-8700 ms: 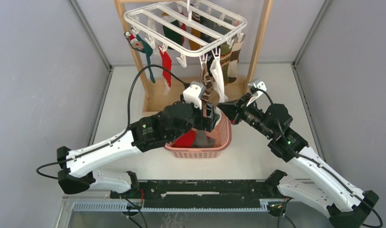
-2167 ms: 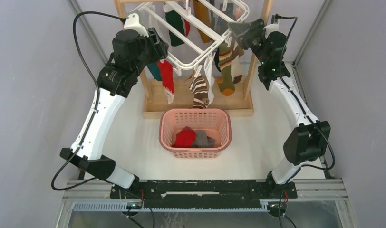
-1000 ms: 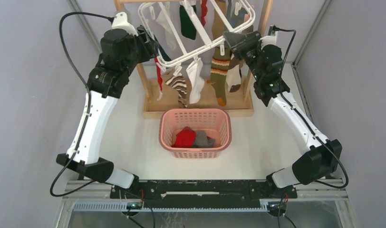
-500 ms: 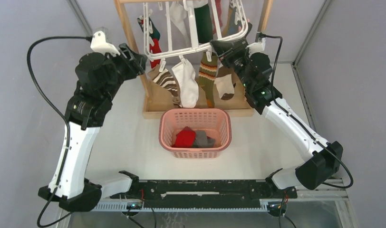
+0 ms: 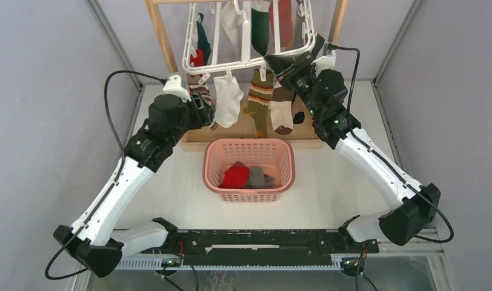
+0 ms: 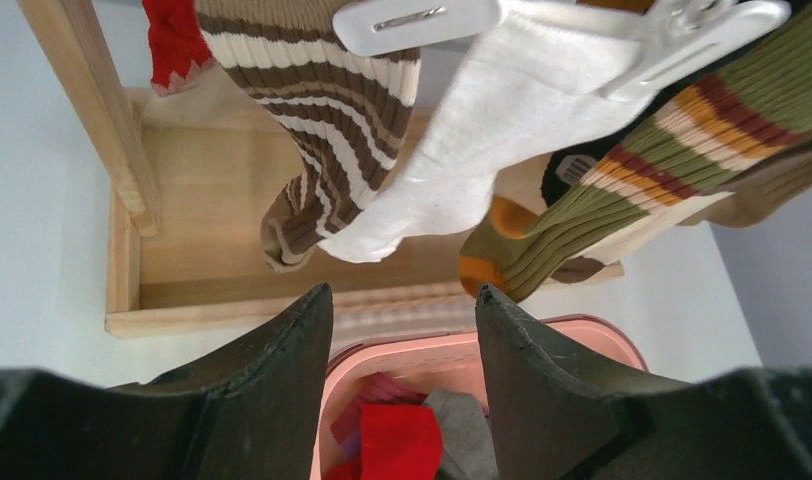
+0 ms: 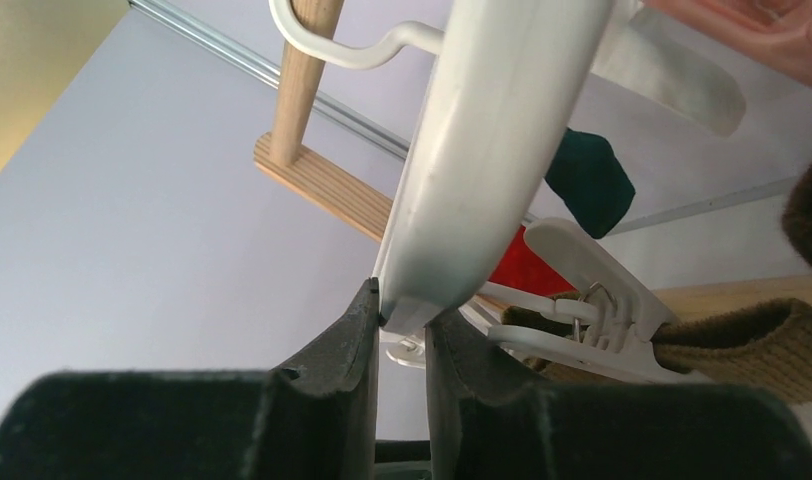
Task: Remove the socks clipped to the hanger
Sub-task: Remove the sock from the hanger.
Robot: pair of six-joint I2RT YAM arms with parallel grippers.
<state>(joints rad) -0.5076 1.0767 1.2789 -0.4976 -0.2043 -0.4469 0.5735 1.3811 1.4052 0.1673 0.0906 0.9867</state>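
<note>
since a moment ago your left arm has swung down and inward, so the left gripper (image 6: 404, 295) now sits just under the front row of socks (image 5: 259, 97). the hanger (image 7: 482, 150) has tipped steeply towards you.

the right gripper (image 7: 400, 305) is pinched tight on the hanger's rim, steadying it. the left gripper stands about half open with nothing between its fingers. just above and ahead of it hang the brown-striped sock (image 6: 322, 120), the white sock (image 6: 482, 150) and a green-striped sock (image 6: 622, 190), each clipped to the hanger.

to pull well, raise the left gripper onto one toe only. close on fabric rather than the clip, then draw straight down against the right gripper's hold.

below the left gripper the pink basket (image 5: 246, 195) holds a red sock (image 5: 236, 176) and a grey sock (image 5: 259, 177).
</note>
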